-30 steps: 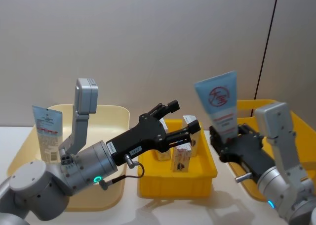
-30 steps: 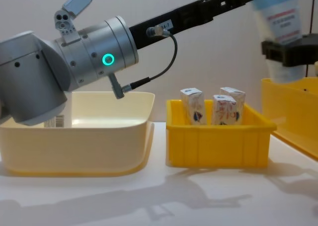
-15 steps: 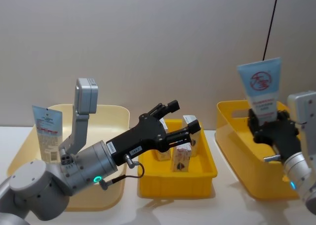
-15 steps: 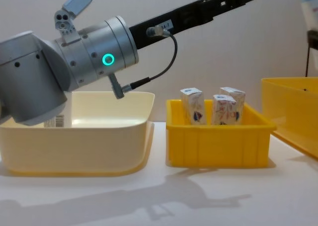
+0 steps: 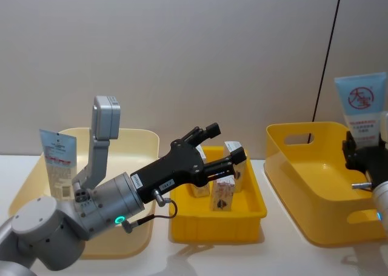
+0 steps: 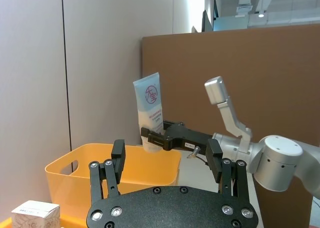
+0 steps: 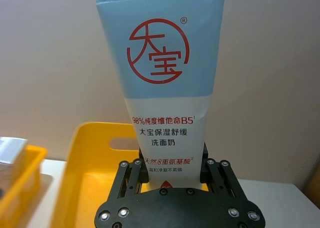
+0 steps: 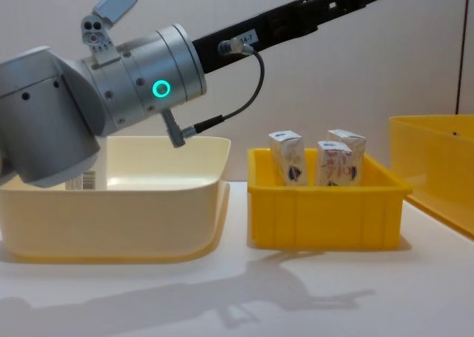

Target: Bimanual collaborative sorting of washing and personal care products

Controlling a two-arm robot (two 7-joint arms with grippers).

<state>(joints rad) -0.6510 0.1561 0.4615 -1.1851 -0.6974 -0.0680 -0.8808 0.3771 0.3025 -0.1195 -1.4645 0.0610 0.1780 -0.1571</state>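
We have our left arm stretched forward and up at centre, left gripper (image 5: 225, 142) spread wide; far right, our right gripper (image 5: 365, 150) is raised, clamped on the tube (image 5: 362, 106).

Left arm (image 8: 81, 107): silver-grey, fat rounded drums with a smooth casing.
Elbow link (image 5: 104, 115): boxy grey cap with rounded corners.
Ring (image 8: 160, 89): lit teal circle on the wrist drum.
Cable (image 8: 255, 85): thin and black, looping from a silver plug (image 8: 235, 47) to a fitting under the wrist.
Left gripper (image 5: 225, 142): matte black, long flat body, two-pronged.
Screws (image 6: 116, 211): silver, set in pairs on the black plate.
Label (image 5: 138, 180): small, white — print too small to read.
Right arm (image 6: 277, 160): the same silver-grey drums.
Right gripper (image 7: 170, 174): black plate with paired silver screws — perhaps the same model.
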